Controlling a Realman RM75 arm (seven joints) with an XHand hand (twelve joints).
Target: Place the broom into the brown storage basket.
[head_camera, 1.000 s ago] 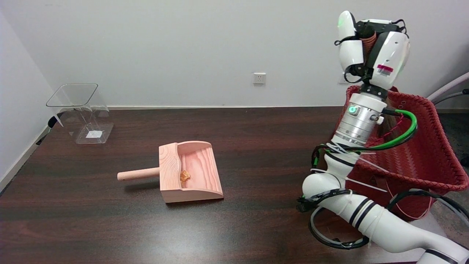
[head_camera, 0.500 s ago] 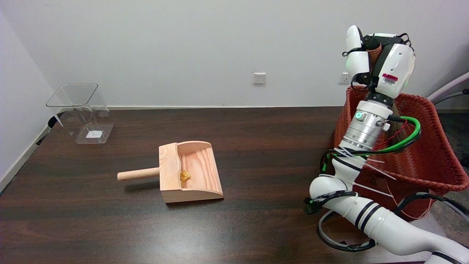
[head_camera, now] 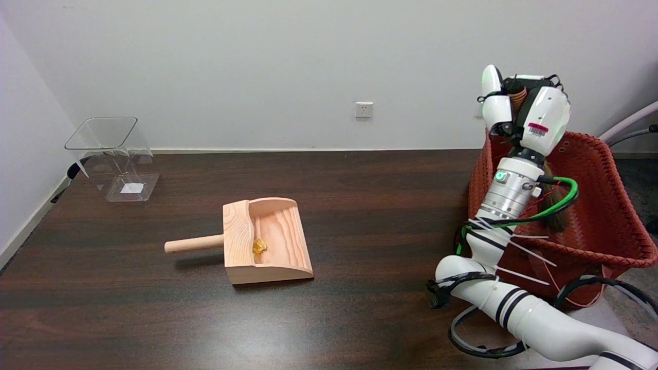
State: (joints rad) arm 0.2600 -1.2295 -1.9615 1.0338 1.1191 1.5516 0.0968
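I have the robot hand raised over the far rim of the brown storage basket, fingers wrapped around the broom by its brown handle, whose top shows between them. I hold it upright so the bristles hang down; a dark tuft at inside the basket looks like the brush end, though my forearm hides most of the shaft. So the broom is already within the basket's walls but not yet let go, and I judge the task nearly done: what remains is to lower a little and open my fingers so it settles against the woven side without tipping out.

The basket sits at the right edge of the tabletop, tilted towards me, which makes the drop easy. Well apart, near the middle, lies the wooden dustpan with a small yellow scrap in it. A clear plastic container stands at the far left corner.
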